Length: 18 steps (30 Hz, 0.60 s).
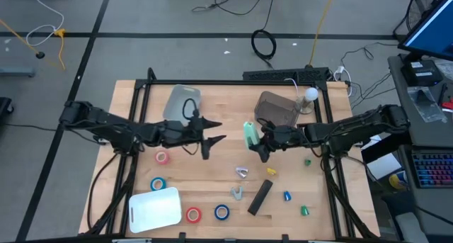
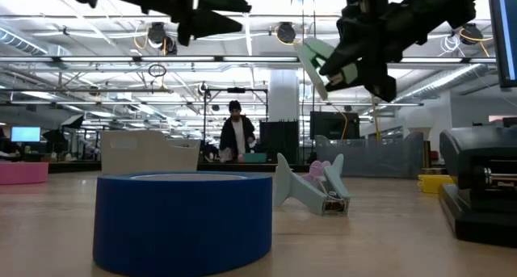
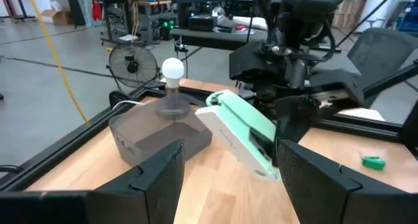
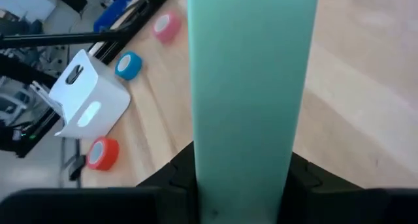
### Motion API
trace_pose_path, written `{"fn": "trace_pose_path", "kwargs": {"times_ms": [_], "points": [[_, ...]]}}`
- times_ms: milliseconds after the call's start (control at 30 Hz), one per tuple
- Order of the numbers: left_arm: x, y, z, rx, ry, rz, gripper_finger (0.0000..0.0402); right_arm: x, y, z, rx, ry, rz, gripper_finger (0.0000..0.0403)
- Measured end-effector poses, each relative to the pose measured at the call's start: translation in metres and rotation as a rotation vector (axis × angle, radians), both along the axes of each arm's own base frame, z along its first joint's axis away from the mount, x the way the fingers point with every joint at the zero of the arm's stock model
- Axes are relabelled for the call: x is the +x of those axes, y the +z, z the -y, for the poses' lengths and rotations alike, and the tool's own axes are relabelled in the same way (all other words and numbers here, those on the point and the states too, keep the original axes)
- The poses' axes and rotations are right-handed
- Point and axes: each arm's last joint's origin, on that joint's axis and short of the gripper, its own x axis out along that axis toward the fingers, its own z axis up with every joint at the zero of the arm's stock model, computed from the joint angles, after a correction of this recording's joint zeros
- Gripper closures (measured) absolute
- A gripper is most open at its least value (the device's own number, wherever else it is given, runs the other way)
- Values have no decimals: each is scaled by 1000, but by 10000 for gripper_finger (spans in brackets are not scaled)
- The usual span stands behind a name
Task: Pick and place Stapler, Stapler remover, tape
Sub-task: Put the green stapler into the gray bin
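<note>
A mint-green stapler point(image 1: 249, 133) hangs in the air at mid-table, held by my right gripper point(image 1: 257, 141), which reaches in from the right. My left gripper point(image 1: 219, 131) is open and empty, hovering just left of the stapler, which shows past its spread fingers in the left wrist view point(image 3: 240, 134). A black stapler point(image 1: 260, 197) lies flat near the front edge. Two metal staple removers point(image 1: 242, 172) point(image 1: 236, 193) lie close by. Tape rolls lie flat at front left: pink point(image 1: 162, 157), blue point(image 1: 157, 183), red point(image 1: 193, 215), blue point(image 1: 221, 212). My right gripper pinches the green stapler between its two fingers point(image 4: 175, 179), one on each long side, near one end point(image 4: 243, 175). The body runs forward along the fingers and sticks out past them. It is lifted clear of the table and tilted point(image 2: 313, 63).
A dark bin point(image 1: 276, 108) and a pale translucent bin point(image 1: 182, 101) stand at the far side, a white bin point(image 1: 154, 209) at front left. A bulb point(image 1: 310, 94) sits beside the dark bin. Small yellow point(image 1: 270, 171), blue point(image 1: 287, 196) and green point(image 1: 304, 210) pieces lie front right.
</note>
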Motion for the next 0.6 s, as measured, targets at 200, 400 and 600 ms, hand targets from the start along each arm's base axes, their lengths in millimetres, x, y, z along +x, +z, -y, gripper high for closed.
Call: {"fn": "trace_pose_path", "kwargs": {"times_ms": [200, 400, 600], "points": [[15, 6, -5, -127, 9, 41, 158, 1, 1, 2, -86, -10, 13, 292], [25, 2, -9, -214, -52, 42, 158, 7, 15, 2, -170, -19, 159, 292], [35, 4, -8, -266, -52, 43, 158, 10, 23, 4, -227, -53, 240, 292]]}}
